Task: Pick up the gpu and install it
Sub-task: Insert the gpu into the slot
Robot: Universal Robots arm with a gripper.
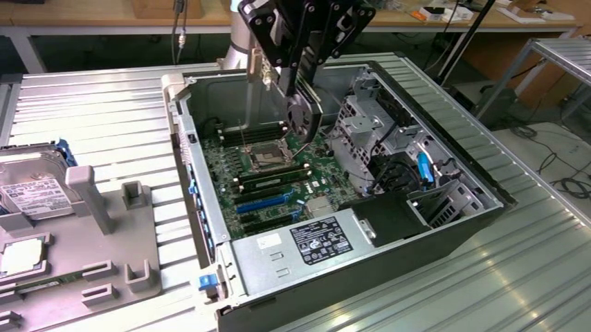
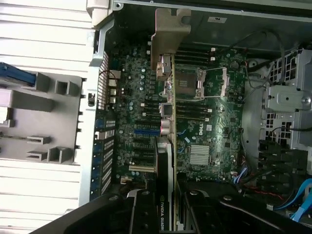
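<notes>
The gpu [image 1: 303,117] is held edge-on, the claw [image 1: 297,81] clamped on it, above the motherboard [image 1: 323,181] toward twelve o'clock of the open computer case [image 1: 397,256]. Pickup is judged done; seating in a slot is not yet done.

There was one open computer case [image 1: 434,235], one motherboard [image 1: 277,181], one graphics card [image 2: 163,158], one claw [image 2: 168,214], one hard drive [image 1: 32,195] and one grey tray [image 1: 111,238].
</notes>
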